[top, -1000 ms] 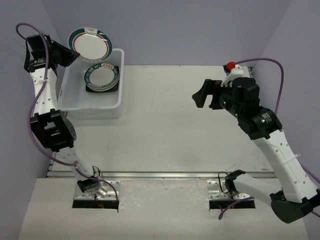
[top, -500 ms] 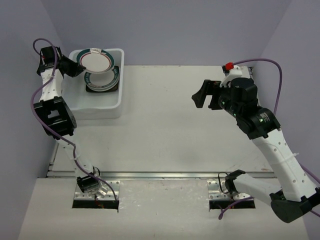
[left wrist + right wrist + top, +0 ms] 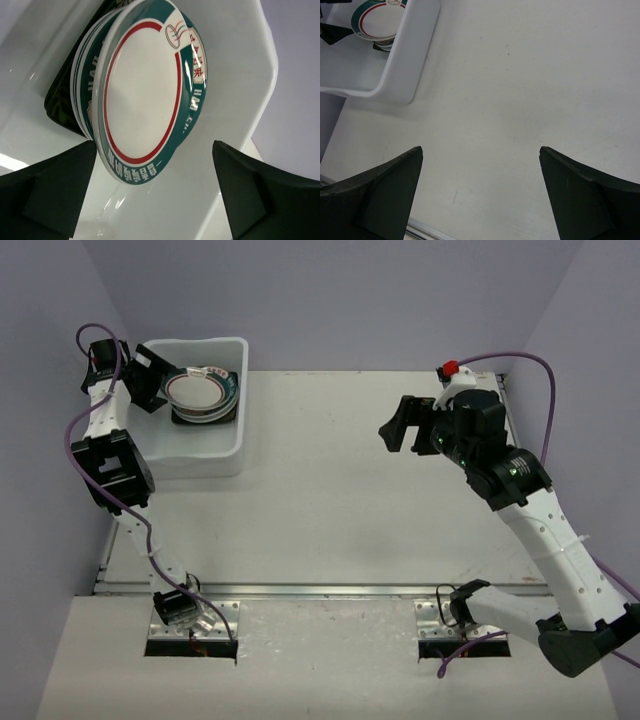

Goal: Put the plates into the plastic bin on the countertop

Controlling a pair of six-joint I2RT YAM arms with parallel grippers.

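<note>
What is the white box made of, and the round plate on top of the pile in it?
The bin looks like plastic: milky white, smooth and softly shiny, with rounded corners. The top plate looks like glazed ceramic, or maybe melamine: glossy white middle, teal rim, red ring, printed letters. The look alone cannot settle which.

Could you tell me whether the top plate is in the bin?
In: the plate rests on the stack inside the bin; left gripper open.
</note>
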